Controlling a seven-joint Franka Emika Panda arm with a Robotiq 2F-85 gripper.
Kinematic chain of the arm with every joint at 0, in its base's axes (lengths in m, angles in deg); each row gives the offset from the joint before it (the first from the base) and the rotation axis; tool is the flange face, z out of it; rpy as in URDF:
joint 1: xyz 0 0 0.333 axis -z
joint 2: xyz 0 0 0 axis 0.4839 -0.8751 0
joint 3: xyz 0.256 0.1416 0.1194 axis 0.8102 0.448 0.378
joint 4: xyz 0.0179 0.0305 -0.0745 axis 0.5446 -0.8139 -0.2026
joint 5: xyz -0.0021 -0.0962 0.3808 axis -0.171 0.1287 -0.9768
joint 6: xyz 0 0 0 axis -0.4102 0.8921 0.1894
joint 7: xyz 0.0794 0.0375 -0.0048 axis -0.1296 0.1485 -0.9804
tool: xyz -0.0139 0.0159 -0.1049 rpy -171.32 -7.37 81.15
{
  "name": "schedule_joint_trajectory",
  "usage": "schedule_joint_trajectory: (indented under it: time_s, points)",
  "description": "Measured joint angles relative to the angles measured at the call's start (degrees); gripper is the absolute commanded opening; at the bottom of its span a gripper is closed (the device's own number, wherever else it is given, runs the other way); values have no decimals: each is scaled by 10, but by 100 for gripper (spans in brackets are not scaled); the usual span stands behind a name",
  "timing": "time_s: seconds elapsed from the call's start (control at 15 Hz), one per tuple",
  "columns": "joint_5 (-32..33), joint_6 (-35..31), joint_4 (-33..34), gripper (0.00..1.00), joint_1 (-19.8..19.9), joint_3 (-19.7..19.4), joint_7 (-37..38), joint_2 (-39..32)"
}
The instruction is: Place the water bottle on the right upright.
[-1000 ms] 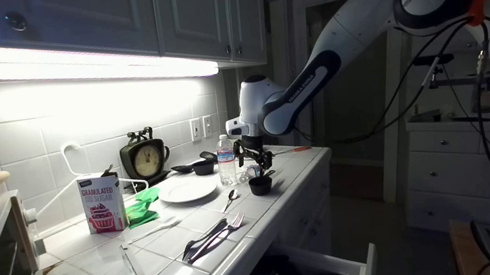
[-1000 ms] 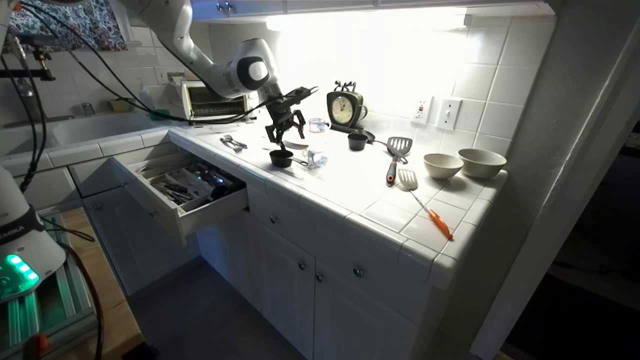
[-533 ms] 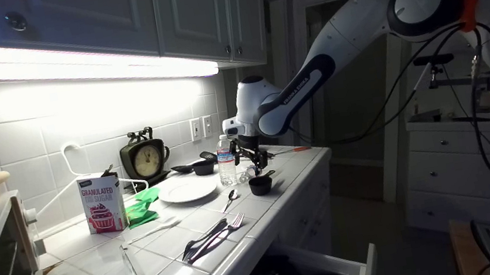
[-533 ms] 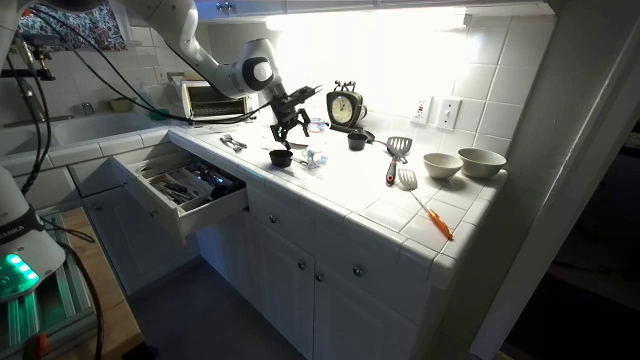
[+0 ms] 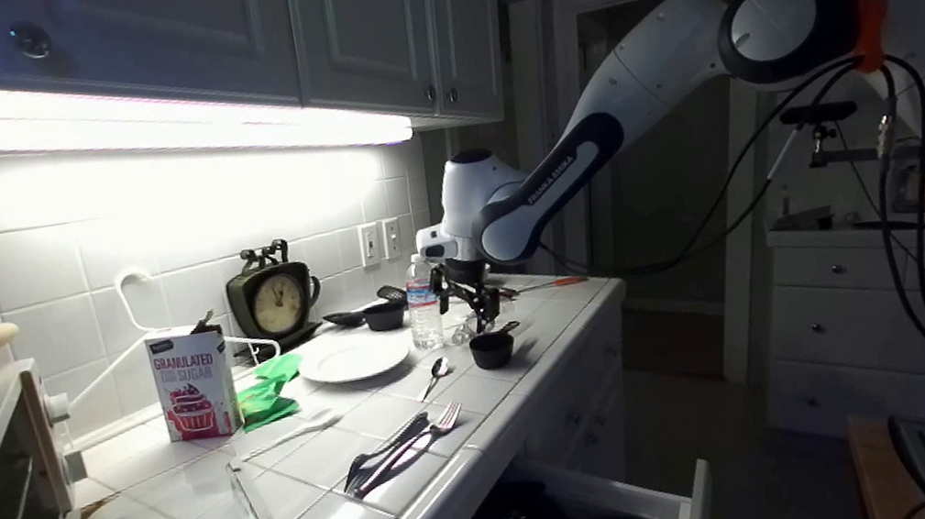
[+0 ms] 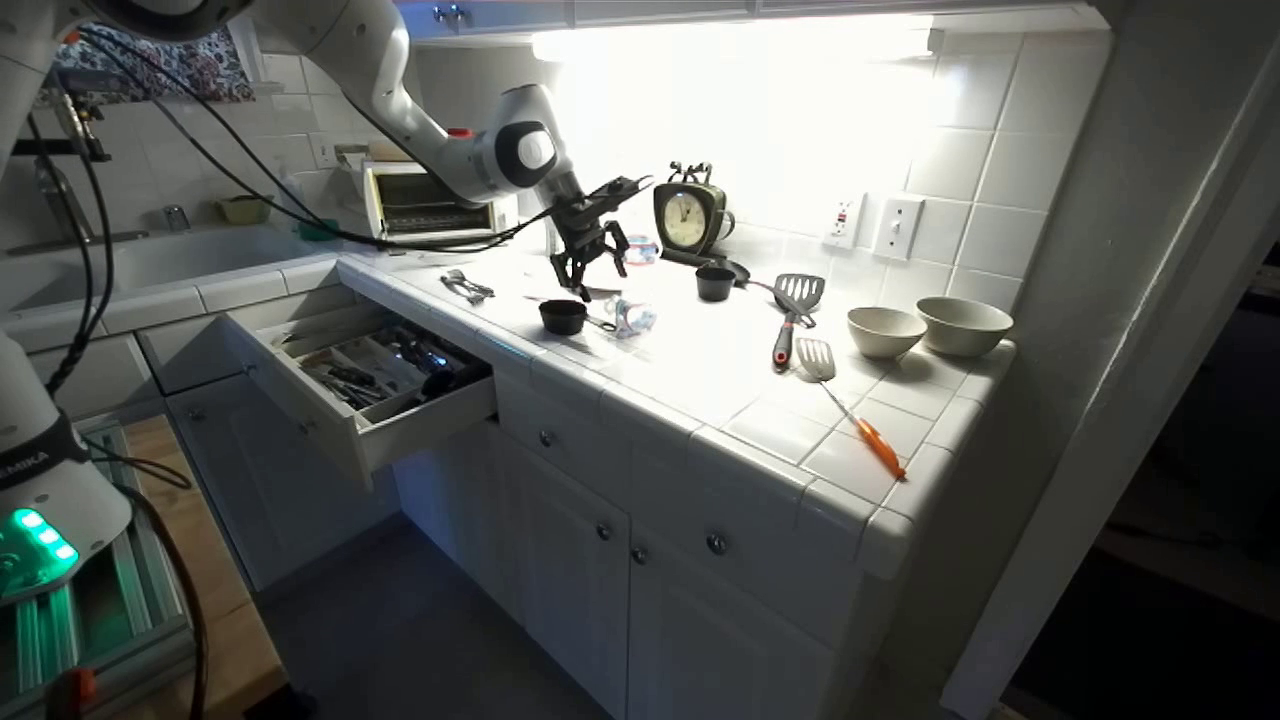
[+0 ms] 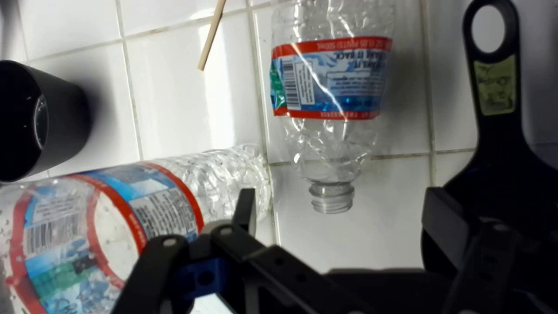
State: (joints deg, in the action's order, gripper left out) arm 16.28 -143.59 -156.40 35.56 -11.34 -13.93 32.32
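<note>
We've got the gripper (image 7: 342,211) with its fingers (image 7: 442,226) spread wide. Just past them our crumpled water bottle (image 7: 331,78) lies on its side on the tile counter (image 7: 174,96), neck toward the gap. The capped bottle (image 5: 427,328) stands upright right by one finger; we can't tell if they're touching. Further out we see a black measuring cup (image 6: 563,317), a white plate (image 5: 353,360), then the sugar carton (image 5: 194,390).

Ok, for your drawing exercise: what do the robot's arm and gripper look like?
The arm is white and rounded, with black bands at its joints and FRANKA EMIKA lettering on a dark stripe. An orange piece marks one joint, and black cables run outside the arm. Green lights glow on the base. The gripper is black, with two jointed fingers and flat dark pads.
</note>
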Motion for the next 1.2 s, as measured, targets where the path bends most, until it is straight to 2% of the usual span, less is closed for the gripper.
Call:
schedule_joint_trajectory:
  time_s: [0.87,1.2]
  points:
    - [0,0,29,93,-2,0,6,-27]
    - [0,0,34,88,-4,0,6,-36]
